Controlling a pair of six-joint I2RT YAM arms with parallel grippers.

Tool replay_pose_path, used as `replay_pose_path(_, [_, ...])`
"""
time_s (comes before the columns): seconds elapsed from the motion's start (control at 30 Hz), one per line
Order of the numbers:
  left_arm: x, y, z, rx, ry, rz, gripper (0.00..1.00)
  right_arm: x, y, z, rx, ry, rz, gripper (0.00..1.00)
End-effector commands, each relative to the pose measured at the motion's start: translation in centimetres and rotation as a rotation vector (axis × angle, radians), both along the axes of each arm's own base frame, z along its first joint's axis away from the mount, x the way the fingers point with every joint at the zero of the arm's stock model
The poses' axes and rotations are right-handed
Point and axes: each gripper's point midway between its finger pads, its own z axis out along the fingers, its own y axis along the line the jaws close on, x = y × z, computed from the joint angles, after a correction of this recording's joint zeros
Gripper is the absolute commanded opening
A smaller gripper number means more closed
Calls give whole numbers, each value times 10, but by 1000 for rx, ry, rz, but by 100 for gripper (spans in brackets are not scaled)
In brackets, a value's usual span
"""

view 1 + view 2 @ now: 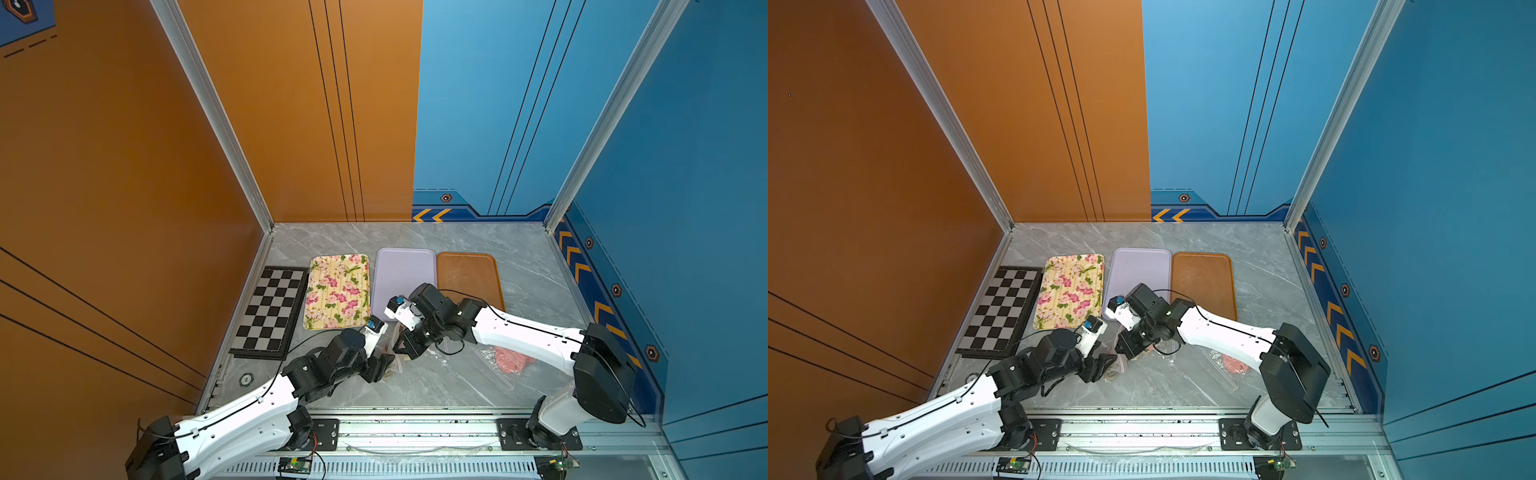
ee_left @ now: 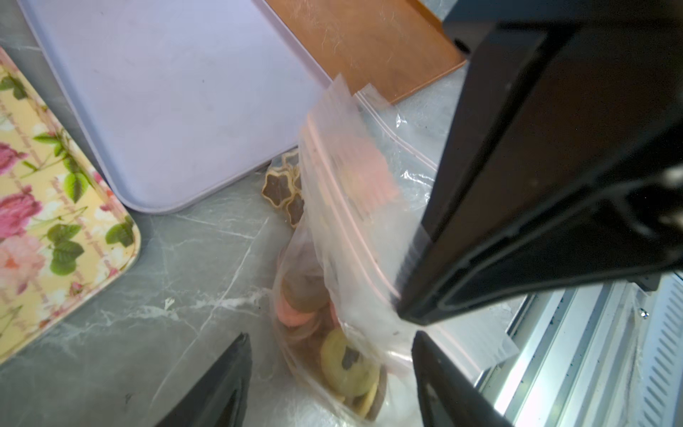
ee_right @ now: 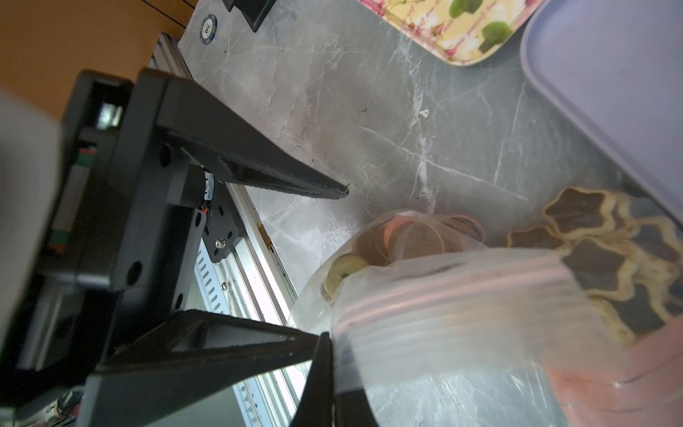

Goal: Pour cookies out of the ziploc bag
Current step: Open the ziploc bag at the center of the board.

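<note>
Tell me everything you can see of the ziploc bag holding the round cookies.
The ziploc bag is clear plastic with a pink zip strip, held upright over the table, with brown, pink and yellow round cookies in its bottom. The right gripper is shut on its zip edge; the left gripper, open, is beside its upper part.

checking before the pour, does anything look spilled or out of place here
The star-shaped cookies lie on the marble table beside a corner of the lilac tray, not on it; loose or bagged, I cannot tell. A stray poker chip sits near the chessboard.
</note>
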Motion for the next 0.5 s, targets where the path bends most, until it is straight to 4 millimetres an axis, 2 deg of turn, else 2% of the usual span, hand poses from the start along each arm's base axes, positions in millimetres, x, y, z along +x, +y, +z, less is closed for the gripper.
replay_pose_path(0.0, [5,-10,6,-42,-29,-68,69,-8,-7,5,0,-11,27,0])
replay_pose_path(0.17, [7,-19,1,-70,-7,-121,66,-7,-10,5,1,-16,27,0])
replay_pose_path(0.3, [6,-27,4,-104,-11,-174,63,-8,-8,3,1,-6,35,0])
replay_pose_path(0.47, [8,-29,3,-104,1,-190,49,-7,-6,5,6,-8,36,0])
